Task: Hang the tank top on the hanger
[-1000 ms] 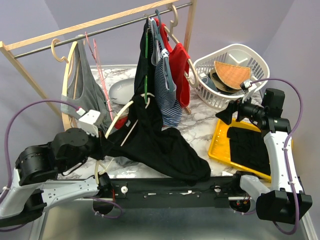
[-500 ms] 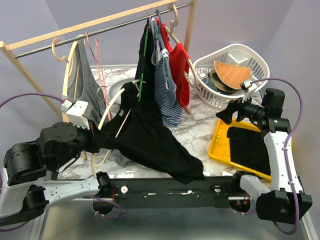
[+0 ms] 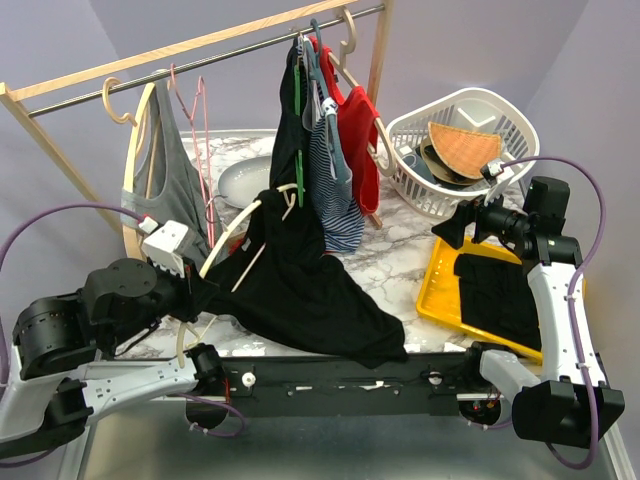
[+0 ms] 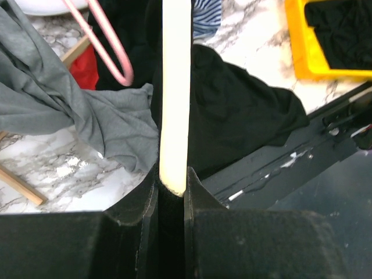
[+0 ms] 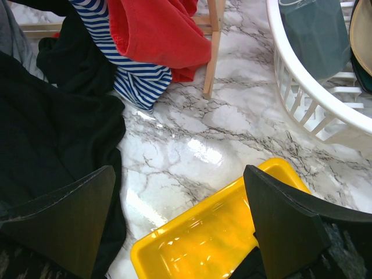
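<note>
At the near-left corner of the marble tabletop (image 3: 400,245), my left end effector (image 3: 195,288) is clamped tight on one curved arm of the cream wooden hanger (image 3: 224,243), holding it tilted above the surface. The black tank top (image 3: 300,290) is draped over that hanger, its lower part spilling across the tabletop to the near edge. From the left wrist, the pale arm runs straight between the narrowed jaws, with a grey tank top (image 4: 70,110) and a pink wire hanger (image 4: 102,43) just beyond. On the right, my other end effector (image 5: 179,174) hangs wide open and empty above the yellow tray (image 5: 192,232), near the white laundry basket (image 3: 432,195).
</note>
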You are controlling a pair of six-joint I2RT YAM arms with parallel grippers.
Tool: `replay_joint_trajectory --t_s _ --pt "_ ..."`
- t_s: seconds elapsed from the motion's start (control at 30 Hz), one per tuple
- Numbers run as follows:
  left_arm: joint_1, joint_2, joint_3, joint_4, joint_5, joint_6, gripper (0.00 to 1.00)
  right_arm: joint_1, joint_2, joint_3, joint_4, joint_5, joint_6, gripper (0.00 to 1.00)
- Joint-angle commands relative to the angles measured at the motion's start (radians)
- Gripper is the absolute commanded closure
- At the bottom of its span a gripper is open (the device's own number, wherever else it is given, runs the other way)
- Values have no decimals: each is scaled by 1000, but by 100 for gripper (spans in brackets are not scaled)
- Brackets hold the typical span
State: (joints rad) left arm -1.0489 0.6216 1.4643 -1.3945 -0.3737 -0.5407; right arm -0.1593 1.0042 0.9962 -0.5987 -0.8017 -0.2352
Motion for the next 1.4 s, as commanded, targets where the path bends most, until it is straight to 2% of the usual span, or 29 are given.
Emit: replay_joint_trajectory --t_s 0.0,0.47,0.77,1.0,1.37 --pt "4 -19 -18 -130 9 16 100 -8 -1 -8 20 16 11 0" --pt "20 -94 21 -132 -126 54 100 -8 5 -10 22 15 13 0" --pt "20 24 83 -126 -241 10 100 -8 13 -8 22 16 16 0" --pt "20 159 234 -106 -327 -13 100 -8 13 -8 20 13 14 0" --pt "20 335 579 -124 -455 60 100 -9 7 -5 20 15 16 0"
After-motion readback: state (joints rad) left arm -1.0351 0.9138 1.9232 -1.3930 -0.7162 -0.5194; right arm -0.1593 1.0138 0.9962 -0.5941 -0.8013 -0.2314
